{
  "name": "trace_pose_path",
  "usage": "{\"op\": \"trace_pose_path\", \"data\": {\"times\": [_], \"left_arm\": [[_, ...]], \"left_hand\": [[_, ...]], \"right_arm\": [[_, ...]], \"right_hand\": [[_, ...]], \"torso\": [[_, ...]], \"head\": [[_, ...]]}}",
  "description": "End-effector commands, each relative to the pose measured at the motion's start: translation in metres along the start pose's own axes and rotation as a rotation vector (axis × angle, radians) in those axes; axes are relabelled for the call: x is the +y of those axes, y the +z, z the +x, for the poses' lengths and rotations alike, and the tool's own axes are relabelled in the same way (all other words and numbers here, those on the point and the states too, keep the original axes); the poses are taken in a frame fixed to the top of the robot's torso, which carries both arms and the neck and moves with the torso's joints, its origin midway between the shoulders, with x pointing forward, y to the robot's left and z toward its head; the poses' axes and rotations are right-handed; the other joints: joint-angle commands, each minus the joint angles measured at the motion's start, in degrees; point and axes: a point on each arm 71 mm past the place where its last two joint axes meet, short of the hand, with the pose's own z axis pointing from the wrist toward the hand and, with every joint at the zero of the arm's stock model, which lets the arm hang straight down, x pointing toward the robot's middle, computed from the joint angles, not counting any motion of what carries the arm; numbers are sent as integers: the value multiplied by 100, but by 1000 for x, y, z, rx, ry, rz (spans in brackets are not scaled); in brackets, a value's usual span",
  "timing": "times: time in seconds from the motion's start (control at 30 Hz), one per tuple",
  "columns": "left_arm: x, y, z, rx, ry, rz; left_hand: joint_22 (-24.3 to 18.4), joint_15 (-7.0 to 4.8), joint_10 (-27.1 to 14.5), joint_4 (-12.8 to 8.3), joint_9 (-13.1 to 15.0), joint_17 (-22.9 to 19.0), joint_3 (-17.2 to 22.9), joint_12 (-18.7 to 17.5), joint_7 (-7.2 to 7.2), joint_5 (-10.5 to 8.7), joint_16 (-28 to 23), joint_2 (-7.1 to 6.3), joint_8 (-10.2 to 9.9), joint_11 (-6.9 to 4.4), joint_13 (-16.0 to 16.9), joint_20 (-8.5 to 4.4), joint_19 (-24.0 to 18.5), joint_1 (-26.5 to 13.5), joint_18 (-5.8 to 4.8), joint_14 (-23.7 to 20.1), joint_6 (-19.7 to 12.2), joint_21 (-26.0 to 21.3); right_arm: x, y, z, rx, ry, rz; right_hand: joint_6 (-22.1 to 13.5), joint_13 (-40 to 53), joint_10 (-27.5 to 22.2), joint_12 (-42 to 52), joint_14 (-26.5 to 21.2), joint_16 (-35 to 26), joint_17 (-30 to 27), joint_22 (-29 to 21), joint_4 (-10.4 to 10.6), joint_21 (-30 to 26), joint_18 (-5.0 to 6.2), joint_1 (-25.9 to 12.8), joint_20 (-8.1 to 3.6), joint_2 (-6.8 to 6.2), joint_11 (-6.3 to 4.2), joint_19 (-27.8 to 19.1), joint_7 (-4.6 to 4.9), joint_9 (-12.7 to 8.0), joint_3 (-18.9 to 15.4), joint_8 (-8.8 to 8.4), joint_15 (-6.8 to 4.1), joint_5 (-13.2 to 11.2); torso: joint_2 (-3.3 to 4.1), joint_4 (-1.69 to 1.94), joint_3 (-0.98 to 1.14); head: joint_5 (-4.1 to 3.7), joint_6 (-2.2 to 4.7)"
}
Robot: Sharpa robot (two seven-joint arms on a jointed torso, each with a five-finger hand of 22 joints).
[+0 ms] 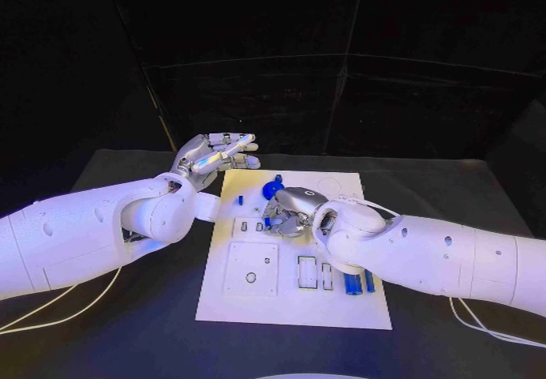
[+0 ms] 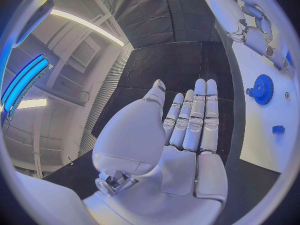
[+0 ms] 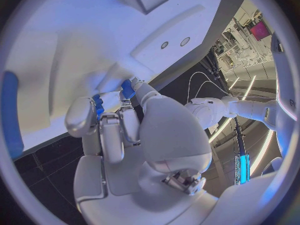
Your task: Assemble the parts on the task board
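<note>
Lying flat at the centre of the matte black desk [image 1: 125, 170], the smooth white task board [image 1: 256, 304] is carrying rectangular cut-outs, a toothed blue gear [image 1: 272, 189] near its upper edge, and blue bars [image 1: 354, 283] lower right. The right robot hand [image 1: 293, 213] is hovering over mid-board, pinching a small blue part [image 3: 127, 89] between curled fingers. The left robot hand [image 1: 213, 160] is hovering upper left, fingers straight, holding nothing.

the gear [image 1: 272, 189] stands on the task board [image 1: 285, 304], between the left hand's fingers [image 1: 233, 150] and the right hand's fingers [image 1: 281, 223]; cylinders [image 1: 358, 282] lie in front of the right hand.
</note>
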Motion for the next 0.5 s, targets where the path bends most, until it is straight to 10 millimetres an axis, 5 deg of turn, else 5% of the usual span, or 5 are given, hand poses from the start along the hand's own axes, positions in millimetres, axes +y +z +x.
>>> {"op": "trace_pose_path", "data": {"times": [0.03, 0.5], "left_arm": [[-1, 1, 2, 16, -5, 7], [-1, 0, 2, 15, -5, 7]], "left_hand": [[-10, 9, 44, -33, 1, 7, 3, -17, 51, 30, -25, 19, -28, -3, 3, 18, -29, 11, 15, -23, 44, -21], [-10, 9, 44, -33, 1, 7, 3, -17, 51, 30, -25, 19, -28, -3, 3, 18, -29, 11, 15, -23, 44, -21]], "right_arm": [[-4, 0, 4, 34, -15, 18], [-4, 0, 7, 82, -27, 22]], "right_hand": [[-28, 176, -40, -21, 529, 24, 1213, -6, 2, 10, -116, -66, 23, -12, 0, 31, 3, -1, 23, -38, 12, -28], [-43, 156, -62, -46, 529, 24, 1216, -23, -4, -1, -112, -85, 39, -58, 16, 19, 18, -9, 25, -66, 28, -82]], "torso": [[1, -2, 3], [-3, -2, -1]], "head": [[-3, -4], [-24, -20]]}}
